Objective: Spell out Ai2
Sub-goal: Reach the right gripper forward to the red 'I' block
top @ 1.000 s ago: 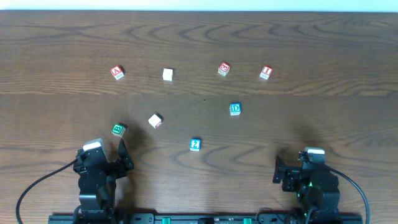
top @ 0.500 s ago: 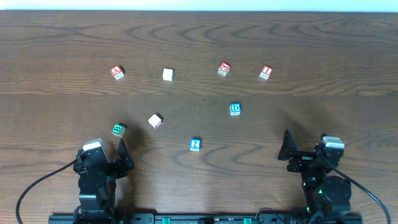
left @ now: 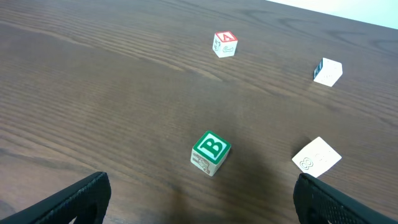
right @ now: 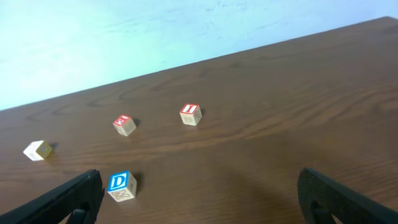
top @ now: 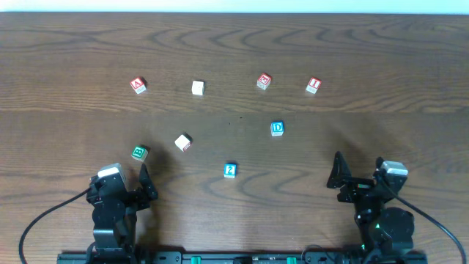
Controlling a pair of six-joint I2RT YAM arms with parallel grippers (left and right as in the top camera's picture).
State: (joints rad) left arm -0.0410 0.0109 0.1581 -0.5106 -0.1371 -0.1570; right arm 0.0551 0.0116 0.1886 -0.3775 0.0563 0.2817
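Overhead view: dark wooden worktop [top: 410,59] with small lettered cubes, all well apart. For the word, red A block [top: 137,85] toward 10 o'clock, red I block [top: 313,85] toward 2 o'clock, and blue 2 block [top: 230,171] toward 6 o'clock, about midway between the two arms. Not yet lined up, so probably at the very start. Also there but not needed: blue D block [top: 277,128] and green B block [top: 139,152].

Left pincer [left: 202,208] spread wide and holding nothing, with the B block just ahead at 12 o'clock in the left wrist view. Right pincer [right: 199,202] also spread wide and empty, facing the I block at about 12 o'clock.

Probably light and stiff, like wooden toy cubes, with no give under pressure and little risk of breaking. Smooth printed faces, perhaps a bit slippery, so easy to twist or pop out if pinched on the corners. Best to take from above on two opposite flat sides, square to the faces and low on the cube. Seems to need some wrist turning first for the A block, slightly rotated on the worktop.
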